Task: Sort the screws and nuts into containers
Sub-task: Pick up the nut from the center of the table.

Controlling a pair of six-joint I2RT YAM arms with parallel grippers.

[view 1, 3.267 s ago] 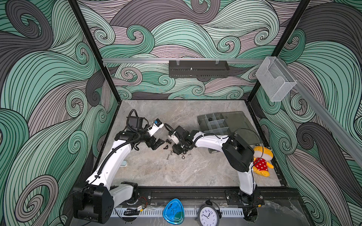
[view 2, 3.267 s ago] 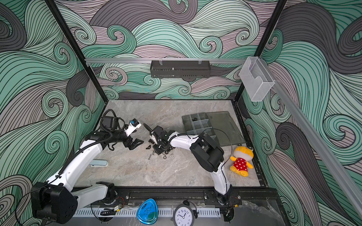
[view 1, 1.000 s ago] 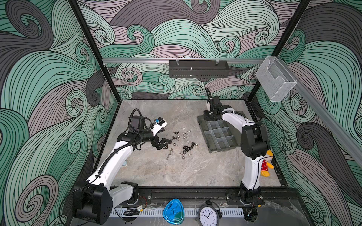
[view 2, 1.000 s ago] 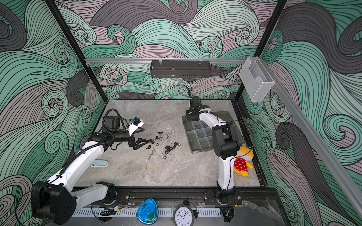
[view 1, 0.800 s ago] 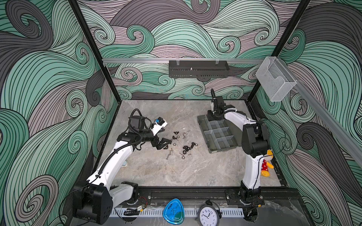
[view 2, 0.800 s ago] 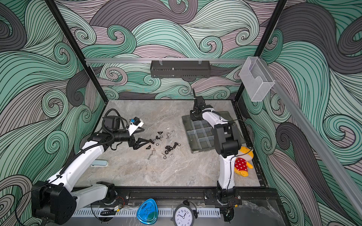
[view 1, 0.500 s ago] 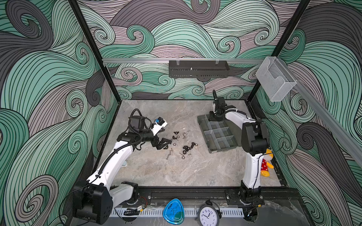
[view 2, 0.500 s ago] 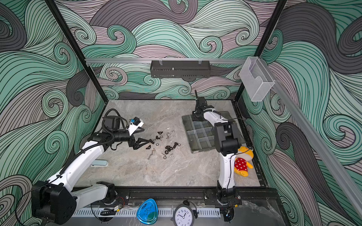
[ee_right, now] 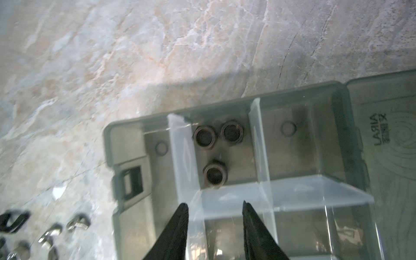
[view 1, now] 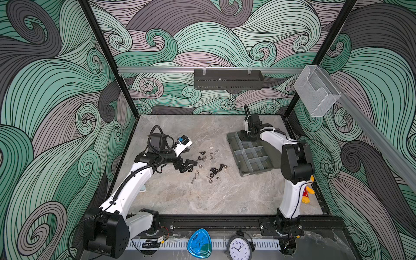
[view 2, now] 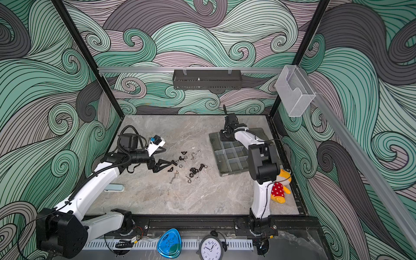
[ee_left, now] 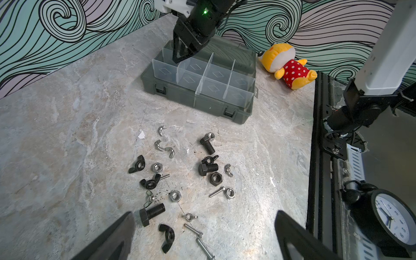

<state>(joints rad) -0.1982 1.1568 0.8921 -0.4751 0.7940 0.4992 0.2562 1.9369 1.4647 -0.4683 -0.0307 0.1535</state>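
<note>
Right arm: upper link upright off its base, elbow beside the organiser box (view 1: pixel 258 161), forearm reaching toward the back wall. The right tool (ee_right: pixel 215 203) points down over the box's far end. Jaws partly apart, nothing between them. Just past the tips, three hex nuts (ee_right: pixel 215 174) sit in the middle compartment (ee_right: pixel 236 155) of the end row.

Left arm: stretched from the near-left base across the worktop (view 1: pixel 202 198), forearm sloping down from a raised elbow. The left tool (ee_left: pixel 203 222) is aimed at the loose pile, jaws wide apart, gripping nothing.

Loose screws (ee_left: pixel 208 146) and wing nuts (ee_left: pixel 137 167) lie scattered on the worktop between the left tool and the box, apart from the box. One black bolt (ee_left: pixel 152 212) lies well below one left-tool fingertip, not touching it.
</note>
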